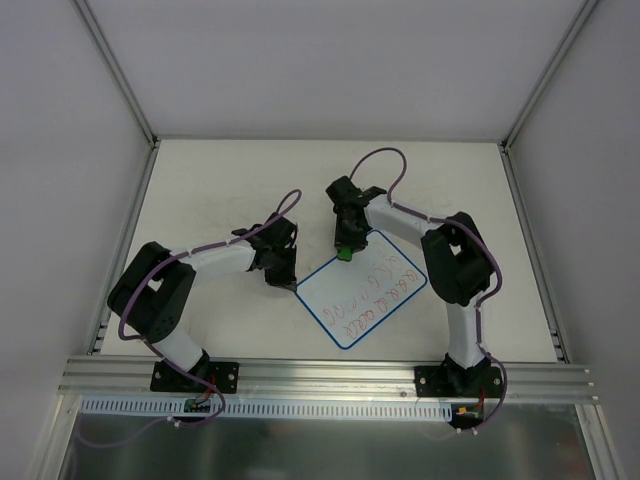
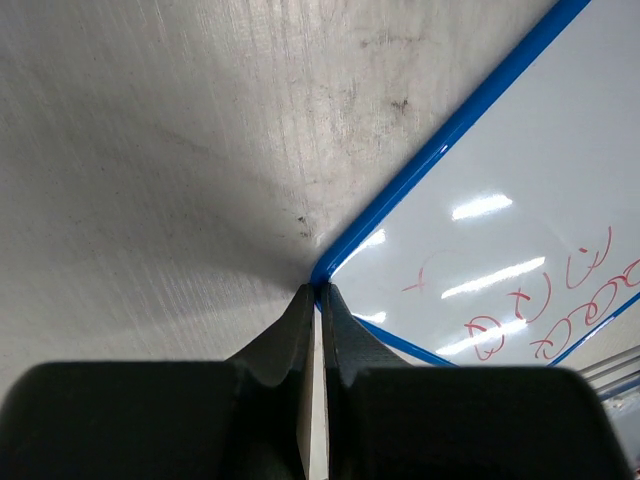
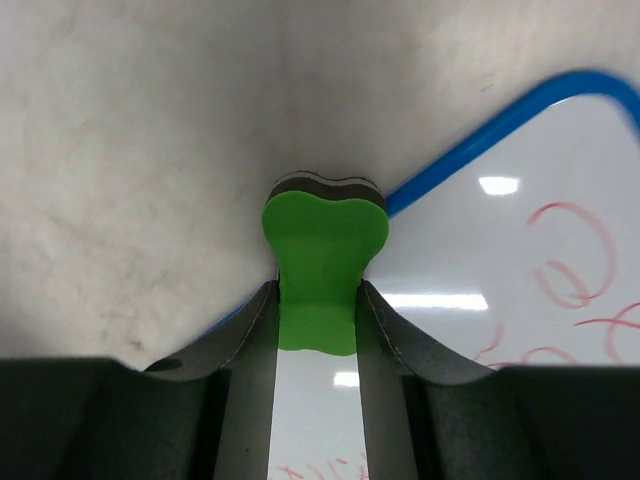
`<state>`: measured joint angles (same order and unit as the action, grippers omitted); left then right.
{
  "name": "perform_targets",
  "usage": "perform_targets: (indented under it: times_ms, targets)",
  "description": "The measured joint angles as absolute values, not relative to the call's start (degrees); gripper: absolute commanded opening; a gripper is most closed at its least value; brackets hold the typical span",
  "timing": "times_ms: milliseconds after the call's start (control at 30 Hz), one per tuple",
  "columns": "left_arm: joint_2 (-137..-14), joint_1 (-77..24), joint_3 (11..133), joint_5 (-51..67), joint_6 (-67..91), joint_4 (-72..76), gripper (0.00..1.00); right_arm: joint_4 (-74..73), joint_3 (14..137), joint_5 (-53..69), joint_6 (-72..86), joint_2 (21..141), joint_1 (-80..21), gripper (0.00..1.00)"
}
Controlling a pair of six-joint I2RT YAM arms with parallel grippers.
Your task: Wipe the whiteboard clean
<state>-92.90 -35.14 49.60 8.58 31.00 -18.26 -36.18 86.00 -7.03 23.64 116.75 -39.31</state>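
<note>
Right wrist: right gripper clamps eraser | left gripper closed at whiteboard corner, contact unclear

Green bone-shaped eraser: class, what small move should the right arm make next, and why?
Probably sweep the green bone-shaped eraser, gripped in the right end effector, inward across the blue-rimmed white whiteboard. It sits at the board's edge, and red scribbles lie unwiped beyond it.

The whiteboard is gleaming glossy and smooth inside a shiny blue rim, while the tabletop at its 10 o'clock is looking matt, scuffed and smudged. The green eraser is showing a smooth matt face over a dark felt-like layer.
</note>
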Motion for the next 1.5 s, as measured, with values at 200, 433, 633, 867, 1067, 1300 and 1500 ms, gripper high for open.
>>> perform_targets:
  times_ms: [200,433,633,867,1067,1300,1500]
  targets:
    - [-92.44,-35.14,48.95,8.54,31.03,-17.63,0.00,-32.67,83.33,-7.66,22.06,115.28,-33.95,0.00]
    - [-92.33,-34.76,48.80,8.54,31.03,-17.41,0.00,-26.70,78.35,-9.26,20.84,112.31,-35.51,0.00]
    - [-92.33,-34.76,48.88,8.58,31.03,-17.91,0.00,-24.75,78.19,-9.93,20.43,112.38,-42.98,0.00]
    - [-92.16,-34.76,48.88,8.54,31.03,-18.31,0.00,-22.46,78.08,-7.01,20.62,112.84,-45.95,0.00]
    - [-92.16,-34.76,48.86,8.47,31.03,-18.02,0.00,-16.86,75.20,-2.13,19.11,111.90,-43.20,0.00]
    - [-92.16,-34.39,48.80,8.49,31.00,-17.82,0.00,-6.11,67.72,1.34,15.86,108.57,-37.60,0.00]
    - [-92.07,-34.22,48.64,8.54,31.00,-17.69,0.00,2.26,62.04,5.04,15.31,106.52,-33.67,0.00]
